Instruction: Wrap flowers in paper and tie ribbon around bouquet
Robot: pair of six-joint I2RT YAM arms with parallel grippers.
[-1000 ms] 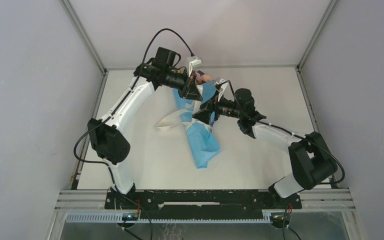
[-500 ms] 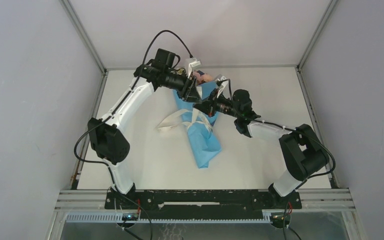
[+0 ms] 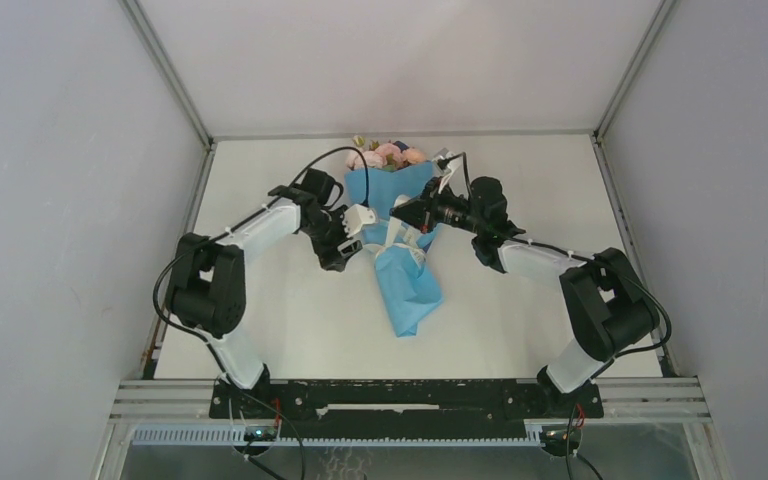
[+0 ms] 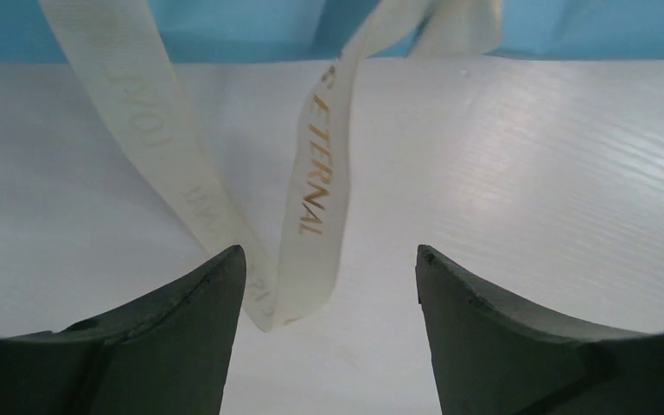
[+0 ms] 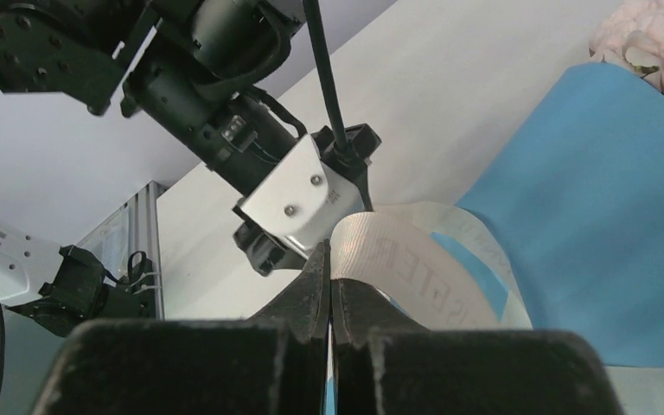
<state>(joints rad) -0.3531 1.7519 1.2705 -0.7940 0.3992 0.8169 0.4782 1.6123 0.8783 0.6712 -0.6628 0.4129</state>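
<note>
Bouquet (image 3: pixel 407 285) lies on the white counter (image 3: pixel 290 300), near the middle and toward the far side; we see its wide end pointing at the back edge, where the flowers (image 3: pixel 390 155) show pink and peach above the light-blue paper (image 3: pixel 385 185); the narrow end points back toward the arm bases, its paper a deeper blue and creased. Across the middle of the cone we see the ribbon (image 3: pixel 390 235), cream-white, running out on the left side.

On the right, the right pincer (image 5: pixel 329 277) has its fingers pressed together on the ribbon (image 5: pixel 415 259); from its wrist view we see the strip curling out from between the tips and bending over toward the paper (image 5: pixel 605 216), with a few pink blooms (image 5: pixel 648 39) in the upper corner and the left arm (image 5: pixel 216 95) just across from it.

On the left, the left pincer (image 4: pixel 328 255) sits low over the counter beside the bouquet, its fingers well apart; a folded loop of ribbon (image 4: pixel 311 199) with gold lettering lies on the counter between them, its bend close to one finger; whether it touches that finger we cannot tell; neither finger grips it.
</note>
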